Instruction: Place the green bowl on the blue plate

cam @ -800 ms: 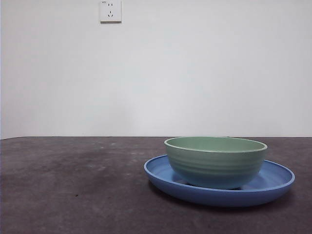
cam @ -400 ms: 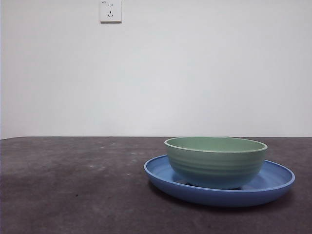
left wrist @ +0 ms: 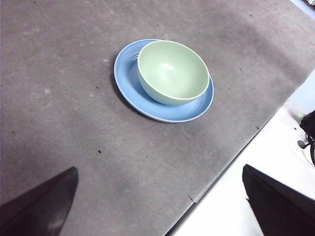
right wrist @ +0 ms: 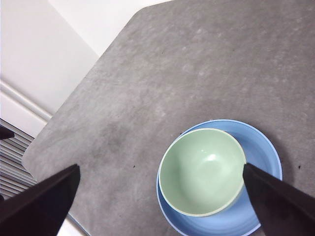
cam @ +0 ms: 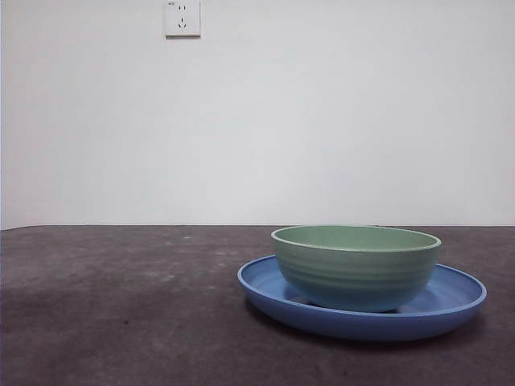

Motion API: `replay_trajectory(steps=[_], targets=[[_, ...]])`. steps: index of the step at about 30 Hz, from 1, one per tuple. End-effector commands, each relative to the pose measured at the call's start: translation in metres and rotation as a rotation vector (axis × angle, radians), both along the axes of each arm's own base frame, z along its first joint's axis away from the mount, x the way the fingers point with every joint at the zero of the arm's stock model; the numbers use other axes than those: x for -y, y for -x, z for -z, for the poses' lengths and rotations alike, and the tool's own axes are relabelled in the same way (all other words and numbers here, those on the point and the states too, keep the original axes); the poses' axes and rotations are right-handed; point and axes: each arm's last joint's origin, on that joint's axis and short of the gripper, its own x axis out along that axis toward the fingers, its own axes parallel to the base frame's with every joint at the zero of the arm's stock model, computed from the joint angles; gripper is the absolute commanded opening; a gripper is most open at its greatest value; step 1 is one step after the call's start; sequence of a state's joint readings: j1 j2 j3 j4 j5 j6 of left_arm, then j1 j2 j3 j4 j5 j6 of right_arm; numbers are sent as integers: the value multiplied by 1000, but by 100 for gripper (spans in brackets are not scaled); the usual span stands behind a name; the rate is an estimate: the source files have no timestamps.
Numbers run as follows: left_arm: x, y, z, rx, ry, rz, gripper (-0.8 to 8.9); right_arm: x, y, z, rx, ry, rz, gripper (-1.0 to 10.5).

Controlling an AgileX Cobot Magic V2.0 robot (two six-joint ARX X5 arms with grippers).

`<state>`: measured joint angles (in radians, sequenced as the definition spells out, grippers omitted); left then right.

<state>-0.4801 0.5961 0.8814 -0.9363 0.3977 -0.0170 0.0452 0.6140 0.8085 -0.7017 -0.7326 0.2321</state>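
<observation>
Right wrist view: green bowl [right wrist: 202, 172] on blue plate [right wrist: 263, 147], below open right claw [right wrist: 160, 196].

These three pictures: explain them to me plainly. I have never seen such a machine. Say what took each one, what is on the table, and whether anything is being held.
A two-armed robot works at a grey table. One picture comes from a low camera looking level across it; no arm shows there. The other two come from cameras on the arms' wrists, looking down. The dark wedges at their bottom corners are each gripper's jaws: left gripper and right gripper, both open, high above the table, holding nothing. On the table a green bowl sits upright inside a wider blue plate. A wall socket is behind.
</observation>
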Motion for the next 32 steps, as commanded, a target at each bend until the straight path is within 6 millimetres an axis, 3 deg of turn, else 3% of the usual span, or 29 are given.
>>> replay_trajectory(steps=[1, 8, 23, 32], targets=[[1, -1, -3, 11, 13, 8, 535, 0, 1, -3, -12, -7, 2, 630], [1, -1, -3, 11, 13, 8, 535, 1, -11, 14, -222, 25, 58, 629], [1, -1, -3, 9, 14, 7, 535, 3, -90, 73, -546, 114, 62, 627], [1, -1, -3, 8, 14, 6, 535, 6, -122, 101, -586, 123, 70, 367]])
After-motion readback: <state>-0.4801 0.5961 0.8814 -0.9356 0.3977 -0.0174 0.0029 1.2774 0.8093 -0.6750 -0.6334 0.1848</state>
